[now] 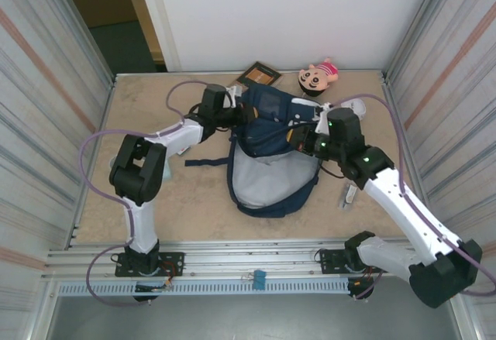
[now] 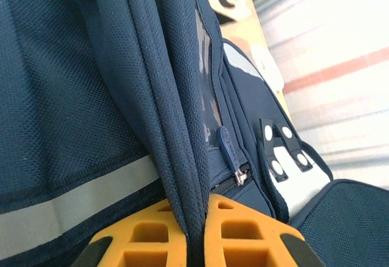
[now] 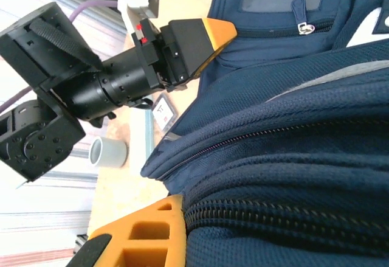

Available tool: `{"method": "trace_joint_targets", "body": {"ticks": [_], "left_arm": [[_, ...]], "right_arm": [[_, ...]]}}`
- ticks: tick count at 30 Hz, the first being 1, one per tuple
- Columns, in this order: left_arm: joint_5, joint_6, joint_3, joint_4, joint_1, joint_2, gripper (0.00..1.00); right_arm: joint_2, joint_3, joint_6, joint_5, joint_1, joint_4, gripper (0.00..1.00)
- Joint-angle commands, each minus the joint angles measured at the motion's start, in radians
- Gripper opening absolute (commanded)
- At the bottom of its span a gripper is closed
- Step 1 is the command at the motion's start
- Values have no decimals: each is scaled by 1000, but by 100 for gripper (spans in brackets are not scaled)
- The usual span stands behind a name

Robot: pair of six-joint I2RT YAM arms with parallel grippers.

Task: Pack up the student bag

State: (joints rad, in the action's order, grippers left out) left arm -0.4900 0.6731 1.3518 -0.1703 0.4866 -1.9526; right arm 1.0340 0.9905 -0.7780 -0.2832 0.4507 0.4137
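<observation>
Currently you have: one student bag (image 1: 271,177), middle of the table (image 1: 155,200), mouth gaping toward the near edge; one doll head (image 1: 318,77) and one picture frame (image 1: 258,74) at the far edge. Two grippers: left gripper (image 1: 242,115), arm elbow-bent, pinching the bag's far-left fabric fold; right gripper (image 1: 304,140), arm stretched diagonally, pressed together on its right zipper rim.
</observation>
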Motion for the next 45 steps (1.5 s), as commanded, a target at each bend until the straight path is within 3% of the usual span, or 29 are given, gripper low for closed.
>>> {"method": "trace_joint_targets", "body": {"ticks": [1,8,10,12,13,15,21,26,30,35,39,45], "left_arm": [[-63,-6,63,-66,46,16,0],[-24,18,101,-14,82,-61,4],[-18,6,107,21,82,-60,21],[-1,-30,119,83,80,-45,43],[13,-47,122,110,77,-31,51],[66,-96,133,177,60,6,61],[246,-249,170,350,-25,99,73],[271,-337,214,380,-104,77,76],[244,-336,268,339,-148,2,76],[253,-345,402,360,-176,-123,76],[251,-303,512,361,-194,-254,77],[167,-179,556,143,-201,-382,74]], "right_arm": [[-51,-17,-6,-47,-48,111,0],[-114,-78,-23,-126,-142,217,8],[-128,-70,-22,-125,-151,260,19],[-137,-34,-12,-117,-169,340,44],[-137,-10,-4,-110,-175,384,51],[-134,59,18,-91,-185,493,59],[-103,223,51,-94,-187,768,63],[-84,332,79,-85,-184,864,63],[-20,354,90,-90,-158,741,61],[166,381,121,-10,-73,493,61],[294,394,184,23,-64,255,60],[537,441,200,83,-90,-49,59]]}}
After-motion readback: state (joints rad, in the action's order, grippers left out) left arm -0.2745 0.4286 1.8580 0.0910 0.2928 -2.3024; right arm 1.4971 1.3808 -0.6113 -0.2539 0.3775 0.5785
